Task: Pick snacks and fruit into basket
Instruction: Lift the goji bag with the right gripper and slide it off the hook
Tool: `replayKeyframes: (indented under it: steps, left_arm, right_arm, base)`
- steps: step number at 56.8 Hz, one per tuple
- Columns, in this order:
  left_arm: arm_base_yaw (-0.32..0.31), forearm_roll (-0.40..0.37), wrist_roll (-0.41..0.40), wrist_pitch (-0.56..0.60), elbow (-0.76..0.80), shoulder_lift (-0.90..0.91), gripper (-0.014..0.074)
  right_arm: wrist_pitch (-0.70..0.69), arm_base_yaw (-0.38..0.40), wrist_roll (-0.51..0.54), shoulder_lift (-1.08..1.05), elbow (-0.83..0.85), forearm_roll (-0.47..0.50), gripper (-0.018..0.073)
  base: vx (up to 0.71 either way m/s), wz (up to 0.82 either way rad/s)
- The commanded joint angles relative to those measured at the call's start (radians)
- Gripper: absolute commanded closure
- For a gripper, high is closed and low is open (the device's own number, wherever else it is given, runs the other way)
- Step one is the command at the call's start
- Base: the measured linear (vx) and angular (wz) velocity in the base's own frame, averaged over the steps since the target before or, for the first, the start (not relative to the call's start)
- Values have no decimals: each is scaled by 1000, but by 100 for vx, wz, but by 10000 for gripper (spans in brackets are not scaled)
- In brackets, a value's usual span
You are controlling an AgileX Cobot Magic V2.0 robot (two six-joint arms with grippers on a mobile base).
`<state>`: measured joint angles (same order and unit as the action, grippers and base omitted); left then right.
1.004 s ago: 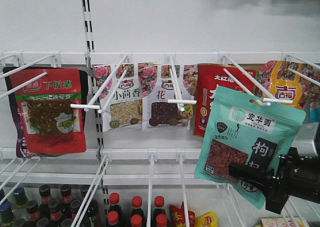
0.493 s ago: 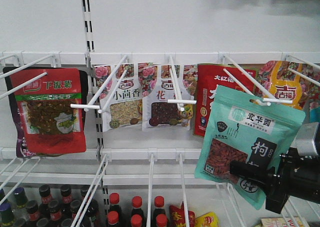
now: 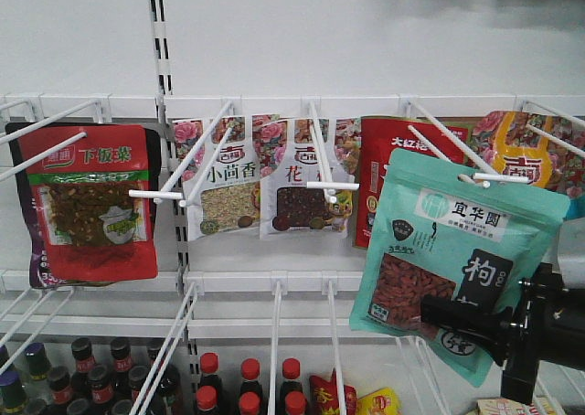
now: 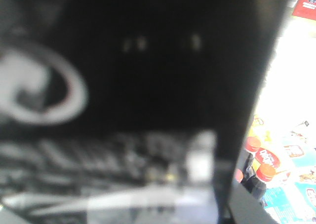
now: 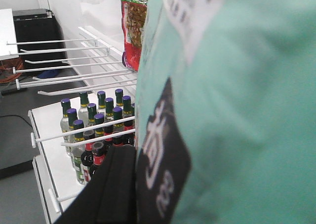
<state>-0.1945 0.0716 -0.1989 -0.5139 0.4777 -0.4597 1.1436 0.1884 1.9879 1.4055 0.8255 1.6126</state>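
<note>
A teal snack pouch with a window of red berries hangs from the tip of a white peg hook at the right of the shelf wall. My right gripper is shut on the pouch's lower edge from the right. In the right wrist view the pouch fills the right half of the frame, and a black finger presses against its printed face. The left wrist view is dark and blurred, so the left gripper's jaws cannot be made out. The fruit, the basket and the Franzzi box are out of view.
More packs hang on pegs: a red pouch, two spice pouches, a red pack behind the teal one. Capped bottles stand on the shelf below and also show in the right wrist view. Long wire pegs jut out.
The teal pouch has slid up and outward along its peg toward the tip and looks larger and nearer. My right arm has shifted lower and to the right with it.
</note>
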Motion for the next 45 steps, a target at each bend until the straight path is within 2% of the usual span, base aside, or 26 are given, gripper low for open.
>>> replayKeyframes:
  steps: [1, 24, 28, 35, 45]
  left_arm:
    - [0, 3, -1, 94, 34, -1, 600]
    - [0, 3, -1, 94, 34, -1, 600]
    - [0, 3, -1, 94, 34, -1, 600]
    - [0, 3, -1, 94, 34, -1, 600]
    - [0, 3, -1, 94, 34, -1, 600]
  right_arm:
    - [26, 3, -42, -61, 28, 52, 567]
    - [7, 3, -252, -151, 28, -92, 566]
    - [-65, 3, -301, -183, 17, -88, 566]
    - [-241, 3, -308, -284, -52, -62, 566]
    - [-314, 3, -368, -416, -155, -64, 566]
  base:
    - [0, 0]
    - [0, 0]
    - [0, 0]
    - [0, 0]
    - [0, 0]
